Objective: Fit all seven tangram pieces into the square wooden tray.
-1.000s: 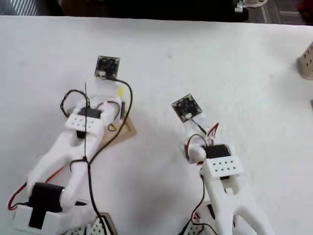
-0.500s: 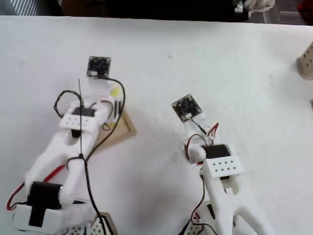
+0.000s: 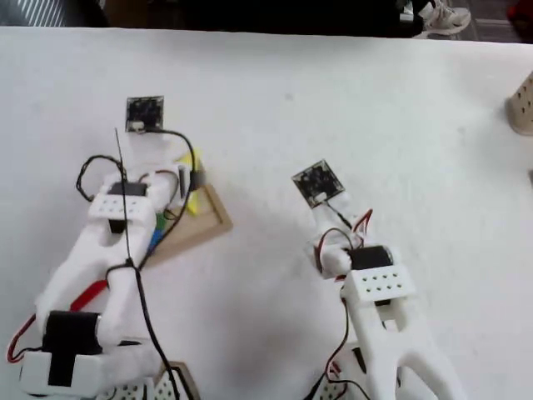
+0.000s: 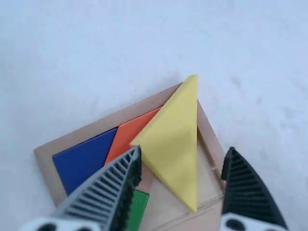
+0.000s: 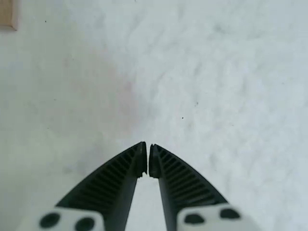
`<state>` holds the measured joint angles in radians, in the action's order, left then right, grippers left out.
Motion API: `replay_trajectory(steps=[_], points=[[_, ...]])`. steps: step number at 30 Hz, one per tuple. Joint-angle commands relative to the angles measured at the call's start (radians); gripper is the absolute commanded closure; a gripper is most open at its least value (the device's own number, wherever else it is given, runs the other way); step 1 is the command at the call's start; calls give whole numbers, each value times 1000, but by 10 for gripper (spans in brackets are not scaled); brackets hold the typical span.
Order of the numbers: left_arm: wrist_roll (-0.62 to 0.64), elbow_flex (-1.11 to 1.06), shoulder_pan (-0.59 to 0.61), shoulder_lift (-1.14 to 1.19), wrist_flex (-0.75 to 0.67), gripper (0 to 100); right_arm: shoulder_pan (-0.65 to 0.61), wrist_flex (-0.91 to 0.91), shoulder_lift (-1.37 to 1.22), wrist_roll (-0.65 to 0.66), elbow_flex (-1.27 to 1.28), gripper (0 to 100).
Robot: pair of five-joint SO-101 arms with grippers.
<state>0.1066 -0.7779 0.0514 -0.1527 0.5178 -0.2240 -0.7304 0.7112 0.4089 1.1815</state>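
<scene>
The left gripper hung wide open over the square wooden tray, its two fingers straddling a flat yellow triangular tangram piece without clamping it: the ribbed finger sat right at one corner of the triangle, while the plain black finger stood apart from its long edge. The yellow triangle looked unseated, since its far point, ahead of the fingertips, overlapped the tray's rim and its side nearest the ribbed finger lay over a flat orange piece. A flat blue piece lay in the tray beside the orange one, out past the ribbed finger, and a flat green piece showed beneath that finger, close to the wrist. To do the step well, the arm would probably need to draw the triangle back toward the wrist and off the rim, turn it until its long edge ran along a tray wall, then let it drop flat onto the bare wood between the fingers. Pressing down while the point rode on the rim risked tipping the tray or lifting the orange piece. From above, the left arm and its black cable covered part of the tray, so how many pieces were already in could not be told. The right gripper had its fingertips pressed together on nothing, over the bare white table and well apart from the tray, so it stood in nobody's way; a perforated beige block sat far off from both grippers
</scene>
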Motion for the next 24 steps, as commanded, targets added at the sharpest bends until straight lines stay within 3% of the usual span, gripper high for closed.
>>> replay_trajectory(steps=[1, 6, 24], points=[[8, 52, 50, -64, 40, 728, 5, 21, 4, 2, -9, 981], [6, 46, 51, -140, 104, 727, 5, 22, 4, 2, -9, 981], [51, 57, 102, -153, 112, 732, 5, 41, 4, 2, -5, 981]])
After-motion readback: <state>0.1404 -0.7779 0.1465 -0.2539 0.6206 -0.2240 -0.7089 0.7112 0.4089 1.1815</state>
